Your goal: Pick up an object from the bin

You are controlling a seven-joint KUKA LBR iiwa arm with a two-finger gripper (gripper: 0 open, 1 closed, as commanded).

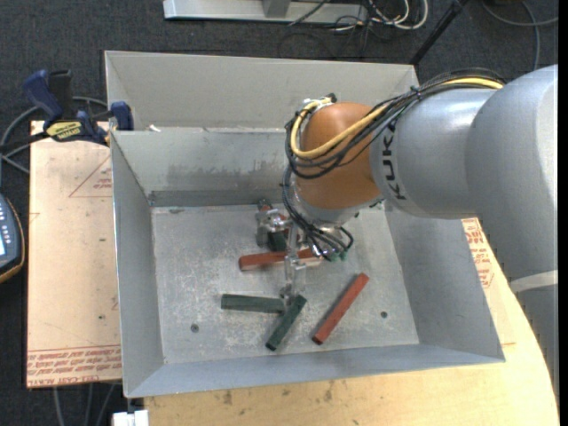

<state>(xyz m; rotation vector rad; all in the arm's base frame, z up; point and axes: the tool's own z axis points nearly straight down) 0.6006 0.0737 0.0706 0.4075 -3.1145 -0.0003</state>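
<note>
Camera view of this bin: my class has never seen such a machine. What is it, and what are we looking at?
The silver shape is a robot arm, reaching in from the right; the orange dome covers its wrist. One camera looks down from above, slightly sideways. The end effector, its grasping part, hangs low over the middle of the grey metal bin, at a reddish-brown stick. Toward the front lie two dark green sticks, touching, and a red stick. Whether anything is held cannot be told.

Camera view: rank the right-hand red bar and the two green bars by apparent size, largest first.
1. Red bar.
2. Level green bar and slanted green bar: alike, no ranking.
</note>
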